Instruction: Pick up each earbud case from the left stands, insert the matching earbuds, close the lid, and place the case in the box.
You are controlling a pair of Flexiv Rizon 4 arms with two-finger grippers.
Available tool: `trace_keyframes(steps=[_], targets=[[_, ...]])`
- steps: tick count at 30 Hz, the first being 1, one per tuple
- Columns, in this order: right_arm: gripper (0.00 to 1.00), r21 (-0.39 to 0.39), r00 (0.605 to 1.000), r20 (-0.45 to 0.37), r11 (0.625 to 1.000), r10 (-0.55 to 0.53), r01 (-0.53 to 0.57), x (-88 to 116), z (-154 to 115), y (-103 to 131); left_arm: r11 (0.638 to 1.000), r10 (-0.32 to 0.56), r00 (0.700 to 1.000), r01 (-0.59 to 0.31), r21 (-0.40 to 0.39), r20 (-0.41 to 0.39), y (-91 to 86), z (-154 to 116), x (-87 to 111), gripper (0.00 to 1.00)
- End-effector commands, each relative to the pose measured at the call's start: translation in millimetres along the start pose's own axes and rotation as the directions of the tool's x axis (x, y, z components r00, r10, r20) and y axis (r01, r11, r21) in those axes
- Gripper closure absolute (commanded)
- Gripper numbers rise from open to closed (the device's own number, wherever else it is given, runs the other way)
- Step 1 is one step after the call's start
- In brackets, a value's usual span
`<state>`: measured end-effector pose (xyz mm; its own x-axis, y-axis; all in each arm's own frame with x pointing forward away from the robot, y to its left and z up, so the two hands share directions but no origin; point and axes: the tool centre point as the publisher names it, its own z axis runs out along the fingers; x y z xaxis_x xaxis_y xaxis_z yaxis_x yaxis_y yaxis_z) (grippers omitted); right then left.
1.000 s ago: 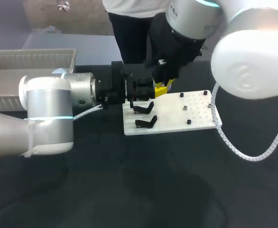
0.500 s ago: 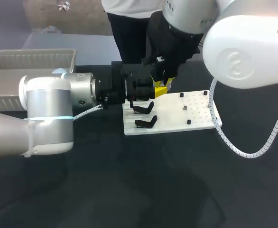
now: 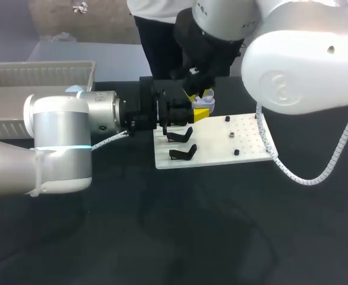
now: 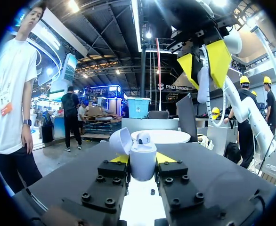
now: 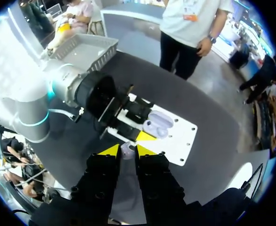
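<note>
Clamping open case (image 4: 142,162) between fingers of left gripper (image 4: 143,158), lid up, one earbud (image 4: 144,138) seated inside; held over far left corner of white plate (image 3: 221,151). Pinching second earbud (image 5: 127,150) in right gripper (image 5: 128,149), just above case. Two black stands (image 3: 180,135) on plate below. Well apart at far left, box (image 3: 37,74).

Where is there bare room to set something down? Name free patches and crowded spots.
Free: the dark table between the white board and the near edge; the board's right part, bare but for small pegs. Crowded: its left end, with the black stands, the left gripper holding the open case and the right gripper holding an earbud.
</note>
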<state>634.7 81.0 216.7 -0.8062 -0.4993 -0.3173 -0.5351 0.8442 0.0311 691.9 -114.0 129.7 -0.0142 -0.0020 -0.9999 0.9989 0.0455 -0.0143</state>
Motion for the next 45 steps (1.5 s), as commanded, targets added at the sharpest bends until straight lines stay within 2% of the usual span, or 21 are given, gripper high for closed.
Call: trace_keyframes(steps=[1,8,20,45], targets=[[1.0,-0.004,1.0,-0.012,1.0,-0.012,0.012,-12,8,-5,1.0,0.004,1.0,-0.004,-0.006,0.004,-1.4,0,0.9,1.0],[1.0,-0.01,1.0,-0.003,1.0,-0.004,0.004,-16,16,-20,1.0,0.004,1.0,-0.004,-0.006,0.004,-1.4,0,0.9,1.0],[1.0,-0.015,0.999,-0.024,1.0,0.02,-0.021,-16,29,-31,1.0,0.004,1.0,-0.004,-0.006,0.004,-1.4,0,0.9,1.0],[1.0,-0.006,0.999,-0.038,0.999,0.035,-0.035,-18,40,-32,1.0,0.004,1.0,-0.004,-0.006,0.004,-1.4,0,0.9,1.0]])
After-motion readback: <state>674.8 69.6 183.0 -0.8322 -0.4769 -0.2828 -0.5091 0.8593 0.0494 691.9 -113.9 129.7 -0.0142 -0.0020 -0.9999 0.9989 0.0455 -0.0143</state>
